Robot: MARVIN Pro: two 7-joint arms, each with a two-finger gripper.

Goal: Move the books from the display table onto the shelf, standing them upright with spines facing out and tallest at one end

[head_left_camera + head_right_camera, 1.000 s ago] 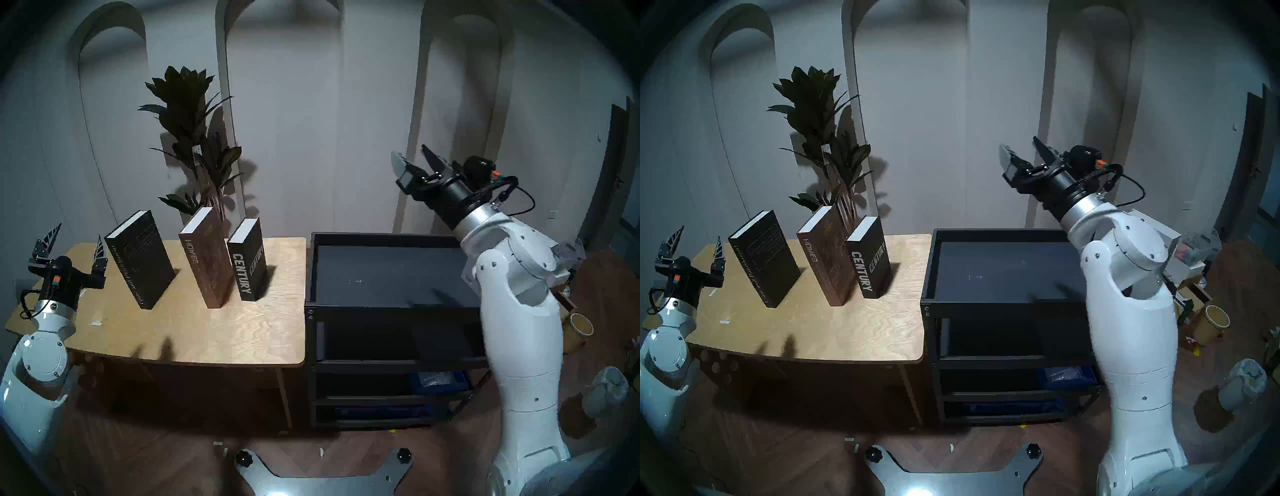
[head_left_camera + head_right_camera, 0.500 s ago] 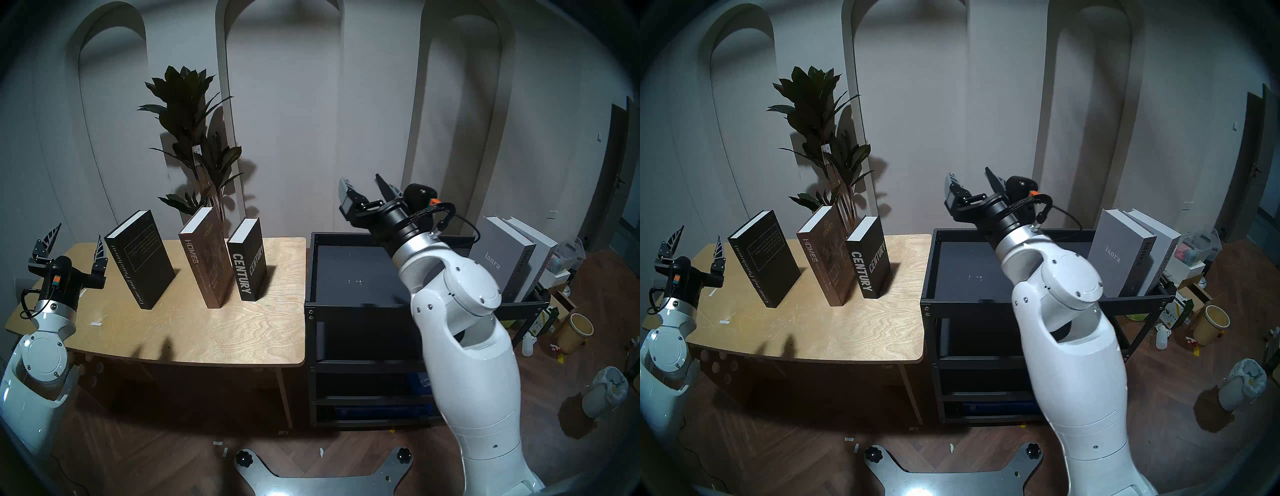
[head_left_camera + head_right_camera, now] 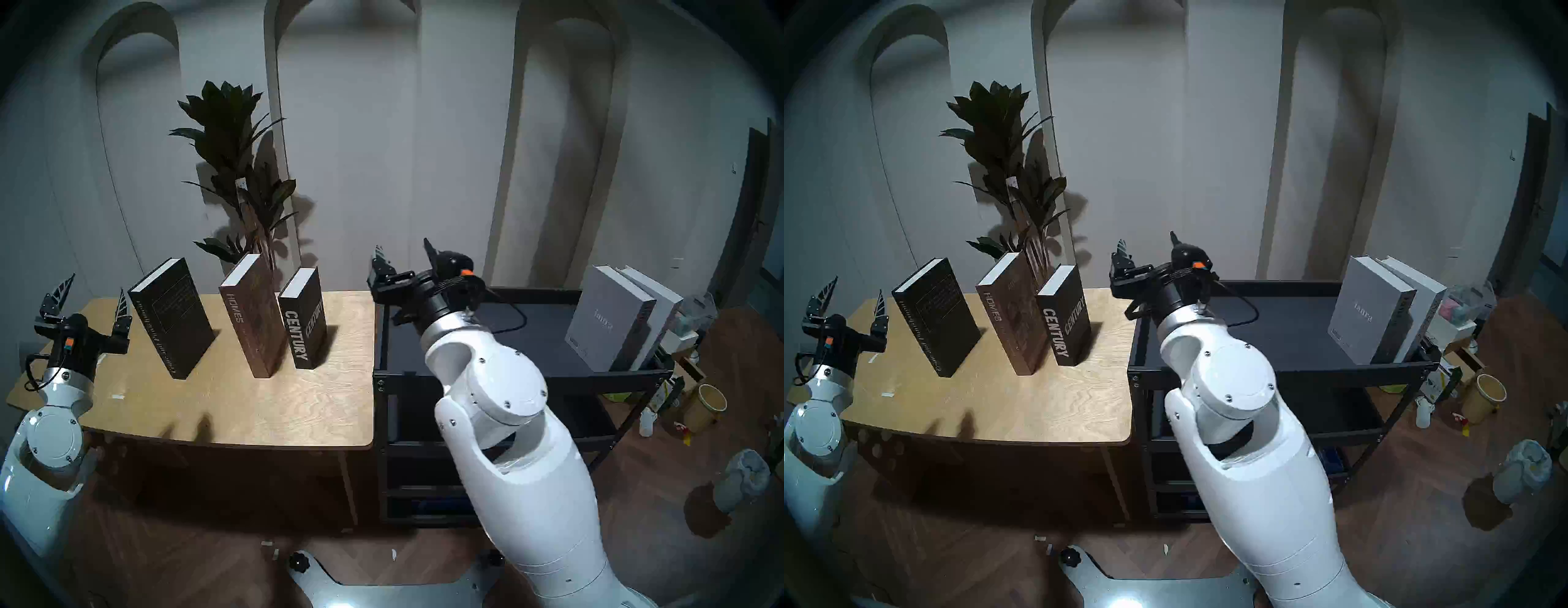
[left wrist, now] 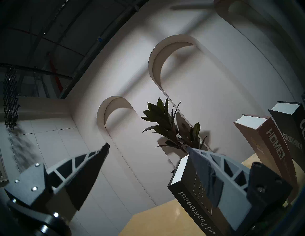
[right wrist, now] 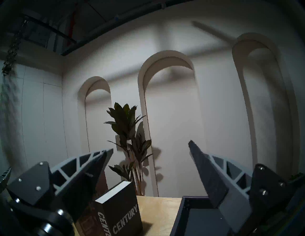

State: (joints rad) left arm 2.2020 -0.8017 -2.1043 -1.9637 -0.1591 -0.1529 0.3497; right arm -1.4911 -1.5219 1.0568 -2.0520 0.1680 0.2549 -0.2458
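Three books stand upright on the desk (image 3: pixel 237 407): the black "Crime and Punishment" (image 3: pixel 172 318) on the left, the tall brown "HOMES" (image 3: pixel 252 316) in the middle and the thick black "CENTURY" (image 3: pixel 303 322) on the right, each a little apart from its neighbour. Two more already stand on the shelf's top tray, at its far right end: the pale grey "ianra" (image 3: pixel 606 318) with a white book (image 3: pixel 655 297) pressed against its far side.

The right gripper (image 3: pixel 403 259) hangs in the air over the left rear corner of the shelf (image 3: pixel 479 373), its fingers spread wide and holding nothing. It points forward and a bit upward, and "CENTURY" sits just to its left and lower down, clear of the fingers. The left gripper (image 3: pixel 91 293) hovers at the left end of the desk, jaws likewise wide apart and empty, with "Crime and Punishment" just beside its right finger, not touching.

The desk is light plywood with rounded corners, and the black metal shelf butts up against its right edge. Behind the books a leafy plant (image 3: pixel 233 140) rises against a pale wall with arched niches. On the wooden floor to the right lie boxes, a paper cup (image 3: pixel 710 403) and a bagged bin (image 3: pixel 742 479).
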